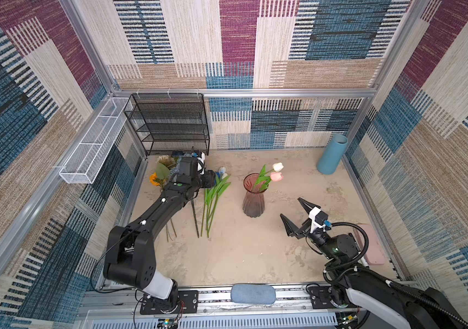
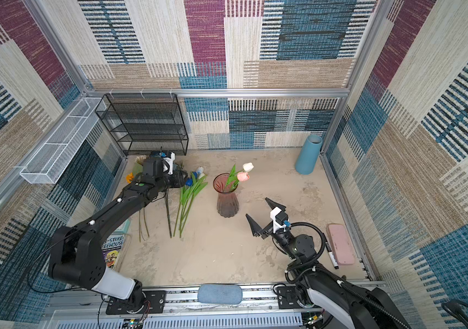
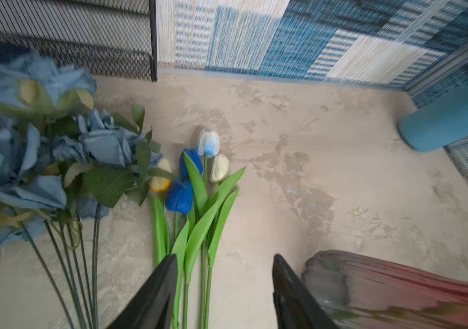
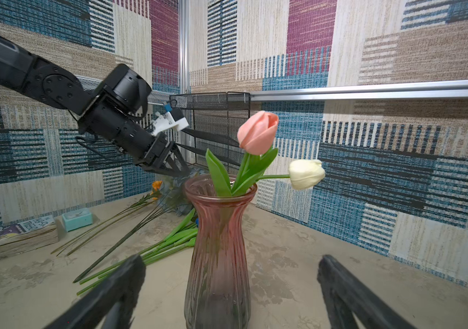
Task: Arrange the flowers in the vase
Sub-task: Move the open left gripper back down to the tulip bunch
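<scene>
Toward the front of the worktop (image 1: 241, 256), on the right: right gripper (image 1: 291, 207), fingers spread wide, empty, aimed at the vase (image 1: 253, 205) and short of touching it. Just beyond, upright mid-worktop, that ribbed pinkish glass vase, already holding a pink tulip (image 1: 276, 177) and a white tulip (image 1: 278, 166), both leaning out over the rim toward the right. Left of the vase, flat on the worktop, a bunch of tulips (image 3: 198, 196) in deep blue, pale blue, cream and yellow, stems side by side, heads pointing to the back. Raised over the vase-side edge of that bunch, left gripper (image 3: 225, 256), fingers apart with nothing between them, one over the green leaves, the other nearer the vase. Further left and back, a dusty-blue rose bunch (image 3: 42, 148) and an orange bloom (image 1: 153, 179), also lying down, partly hidden under the arm. Against the back wall, a black mesh shelf (image 1: 170, 125). Judged as the pick-up step for the next flower: two in, the rest on the worktop. Called for next, probably: shifting over one tulip stem, lowering, closing below the leaves without catching its neighbours, then lifting clear and tipping stem-first into the narrow neck.
</scene>
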